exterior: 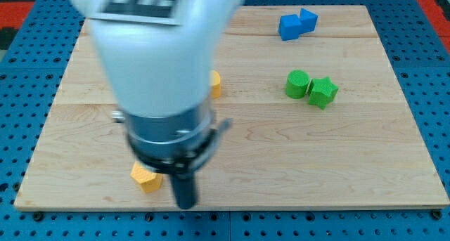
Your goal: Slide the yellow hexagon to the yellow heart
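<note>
A yellow block (145,178) lies near the board's bottom edge, left of centre, partly hidden behind the arm; its shape is hard to make out. A second yellow block (215,84) shows only as a sliver at the arm's right side, higher up on the board. My tip (185,204) is the lower end of the dark rod and sits just to the right of and slightly below the lower yellow block, close to it. The big white arm body hides much of the board's left middle.
Two blue blocks (296,24) touch each other at the view's top right. A green round block (297,83) and a green star-like block (323,92) sit side by side at the right middle. The wooden board (365,164) rests on a blue perforated table.
</note>
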Motion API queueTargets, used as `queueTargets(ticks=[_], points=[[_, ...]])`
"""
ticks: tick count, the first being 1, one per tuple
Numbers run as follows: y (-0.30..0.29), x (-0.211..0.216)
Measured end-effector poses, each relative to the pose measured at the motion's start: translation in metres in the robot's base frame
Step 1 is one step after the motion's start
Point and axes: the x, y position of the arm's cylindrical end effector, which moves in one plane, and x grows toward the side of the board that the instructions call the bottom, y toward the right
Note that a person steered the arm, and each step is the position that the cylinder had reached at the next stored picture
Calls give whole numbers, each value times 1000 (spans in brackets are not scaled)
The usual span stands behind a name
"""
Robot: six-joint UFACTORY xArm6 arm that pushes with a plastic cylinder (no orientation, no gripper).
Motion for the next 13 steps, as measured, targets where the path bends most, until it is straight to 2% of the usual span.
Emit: queueTargets(ticks=[1,2,3,4,5,6,7,8,9,11,12,13], points=[[-27,-18],[-27,-67],[-18,-90],[-5,-41],[-47,-1],[-52,-28],[-50,-92],[-53,-76],[-106,-76],[32,-181],[28,-151],[-5,-95]])
